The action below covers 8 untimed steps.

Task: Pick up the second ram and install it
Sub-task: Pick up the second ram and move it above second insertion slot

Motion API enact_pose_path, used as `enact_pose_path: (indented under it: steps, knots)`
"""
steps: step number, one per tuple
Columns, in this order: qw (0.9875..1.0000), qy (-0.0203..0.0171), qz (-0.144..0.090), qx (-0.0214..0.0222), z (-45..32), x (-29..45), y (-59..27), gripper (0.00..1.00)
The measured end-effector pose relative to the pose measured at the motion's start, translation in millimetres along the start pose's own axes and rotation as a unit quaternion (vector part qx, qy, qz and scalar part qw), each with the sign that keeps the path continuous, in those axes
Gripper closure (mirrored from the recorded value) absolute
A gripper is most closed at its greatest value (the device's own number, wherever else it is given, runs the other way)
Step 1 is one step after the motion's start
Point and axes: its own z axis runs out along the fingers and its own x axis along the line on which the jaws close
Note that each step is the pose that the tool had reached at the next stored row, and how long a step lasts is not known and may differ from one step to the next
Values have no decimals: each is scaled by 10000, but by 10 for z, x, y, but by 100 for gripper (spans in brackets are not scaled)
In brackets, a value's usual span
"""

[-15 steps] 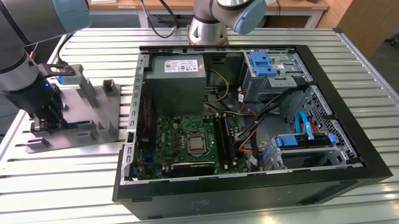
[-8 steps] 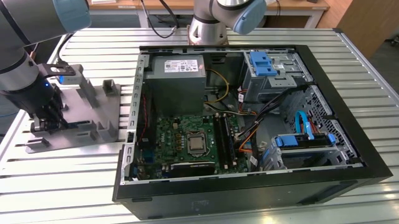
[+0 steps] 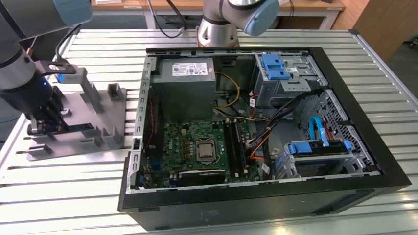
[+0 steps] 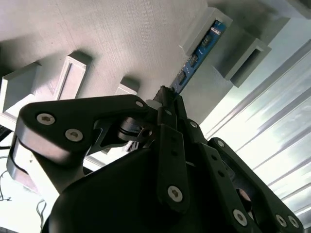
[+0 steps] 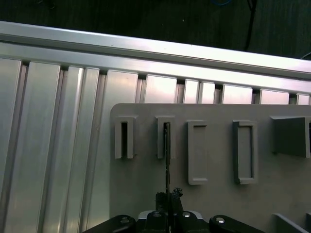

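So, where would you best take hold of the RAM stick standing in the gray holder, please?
I'd pinch the second ram across its flat faces near the top edge, coming from above. It stands on edge, one end in a gray holder block, so only that edge is free.

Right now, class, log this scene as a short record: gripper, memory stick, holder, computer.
second ram: thin dark blue-green board, standing on edge, far end in a slot block
gripper: black, shut on the second ram
holder: flat gray plastic holder plate on the slatted metal table
computer: open black computer case, at the exterior view's right of the holder plate
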Motion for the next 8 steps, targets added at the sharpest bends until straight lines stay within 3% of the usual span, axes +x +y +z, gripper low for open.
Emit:
enact_pose_path:
  steps: [8]
  knots:
    - [10000, 0, 0, 0, -140, -6, 4, 86]
